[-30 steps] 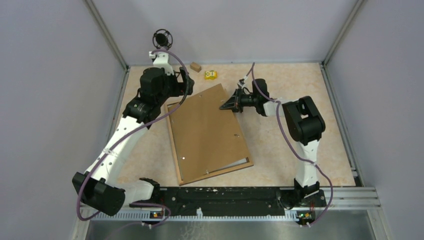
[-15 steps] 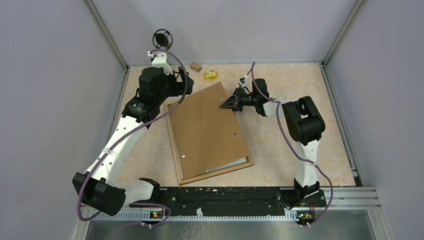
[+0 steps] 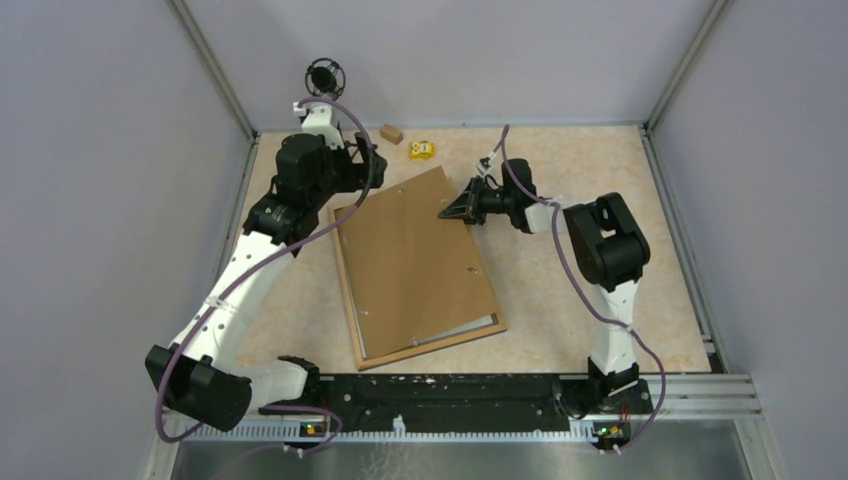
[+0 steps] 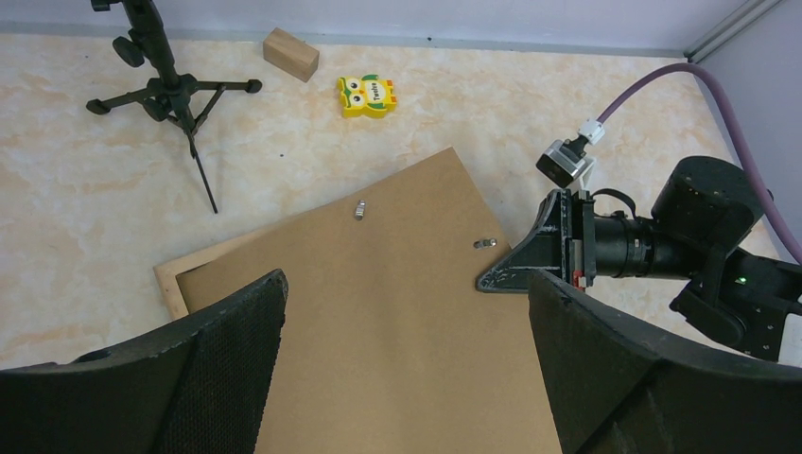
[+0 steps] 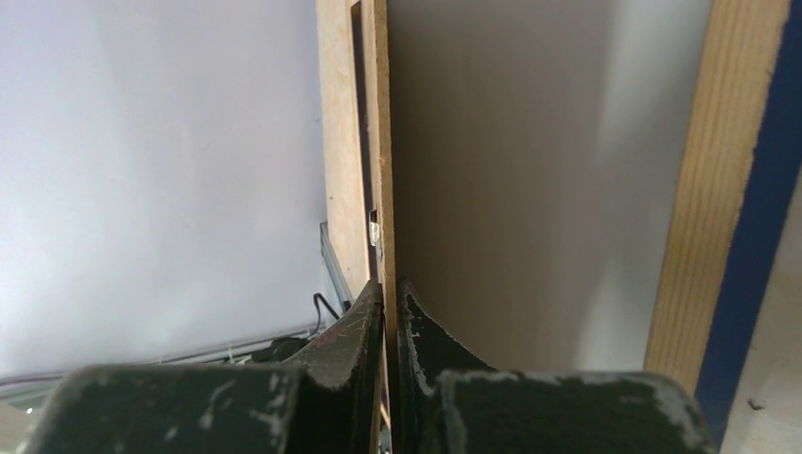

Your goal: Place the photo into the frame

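The right gripper (image 5: 390, 317) is clamped on the far right edge of the backing board (image 3: 415, 260), holding that edge tilted up off the frame (image 3: 346, 290). The frame has a thin light-wood rim with a dark blue side and lies mid-counter, reaching toward the near edge. The left gripper (image 4: 405, 288) hangs spread wide above the frame's far left corner.

Tripod (image 4: 173, 87), block (image 4: 290, 54), owl (image 4: 368, 96) (beyond frame (image 4: 172, 288))
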You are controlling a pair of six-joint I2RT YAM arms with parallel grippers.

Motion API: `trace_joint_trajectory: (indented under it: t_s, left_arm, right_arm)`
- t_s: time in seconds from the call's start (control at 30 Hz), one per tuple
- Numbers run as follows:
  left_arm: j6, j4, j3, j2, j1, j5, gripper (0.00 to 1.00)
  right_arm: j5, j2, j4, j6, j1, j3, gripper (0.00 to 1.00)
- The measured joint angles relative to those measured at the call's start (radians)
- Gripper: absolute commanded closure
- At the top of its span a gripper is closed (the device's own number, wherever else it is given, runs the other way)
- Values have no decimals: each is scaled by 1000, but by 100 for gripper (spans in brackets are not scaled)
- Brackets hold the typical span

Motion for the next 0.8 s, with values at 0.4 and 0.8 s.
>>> trace_joint_trajectory:
  t_s: [0.4,0.8]
  left_arm:
    - [-9,1,0,0,6,23,1]
    - [-16,7,-12,2,12,34,1]
  right_arm:
    - [172,-42,-259,-139,42,57,66]
    - [322,-56,-577,-323,90,190,43]
